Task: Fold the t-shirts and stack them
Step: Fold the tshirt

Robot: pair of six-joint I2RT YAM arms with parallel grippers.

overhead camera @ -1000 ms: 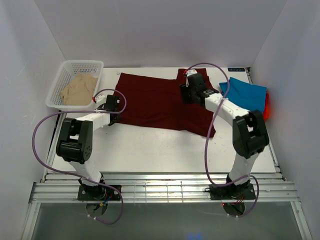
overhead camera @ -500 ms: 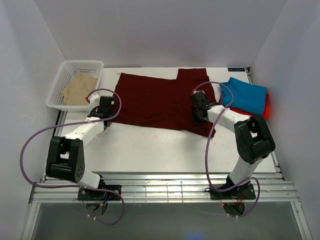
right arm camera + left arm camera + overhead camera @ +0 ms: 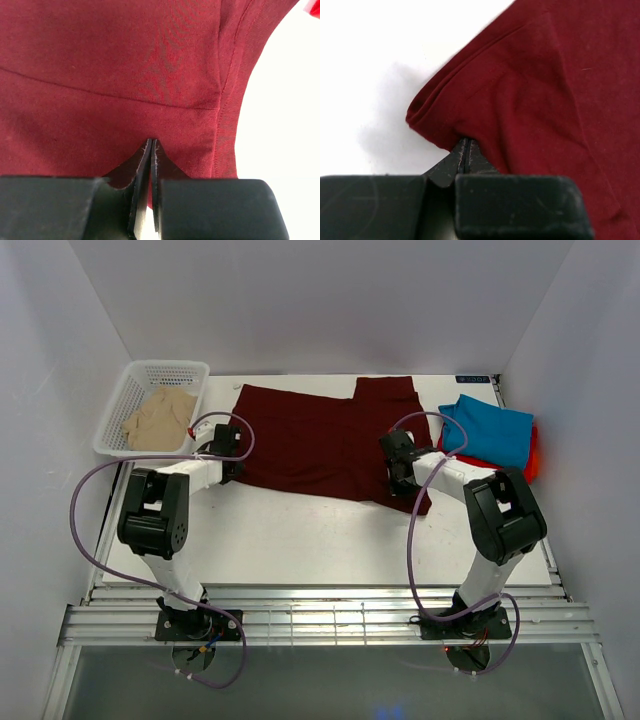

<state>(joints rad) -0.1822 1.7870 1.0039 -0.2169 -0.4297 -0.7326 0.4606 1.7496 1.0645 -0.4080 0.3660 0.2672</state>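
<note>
The dark maroon t-shirt (image 3: pixel 315 440) lies spread flat across the middle of the table. My left gripper (image 3: pixel 228 447) is at its left edge, shut on a bunched fold of the maroon cloth (image 3: pixel 545 75), with the fingertips pressed together (image 3: pixel 466 142). My right gripper (image 3: pixel 400 472) sits on the shirt's near right part, close to the hem, shut with maroon cloth (image 3: pixel 100 75) pinched at its tips (image 3: pixel 151 142). A folded teal-blue t-shirt (image 3: pixel 495 430) rests on a red-orange one (image 3: pixel 533 455) at the right. The beige t-shirt (image 3: pixel 158 418) lies in the basket.
A white mesh basket (image 3: pixel 125 390) stands at the far left corner. White walls close in the table on the left, back and right. Purple cables loop from both arms. Bare white tabletop (image 3: pixel 300 535) lies between the shirt and the arm bases.
My right gripper came from the far part of the shirt down to its near right hem and shut there. My left gripper swung a little out to the left and back to the shirt's edge, staying shut.
</note>
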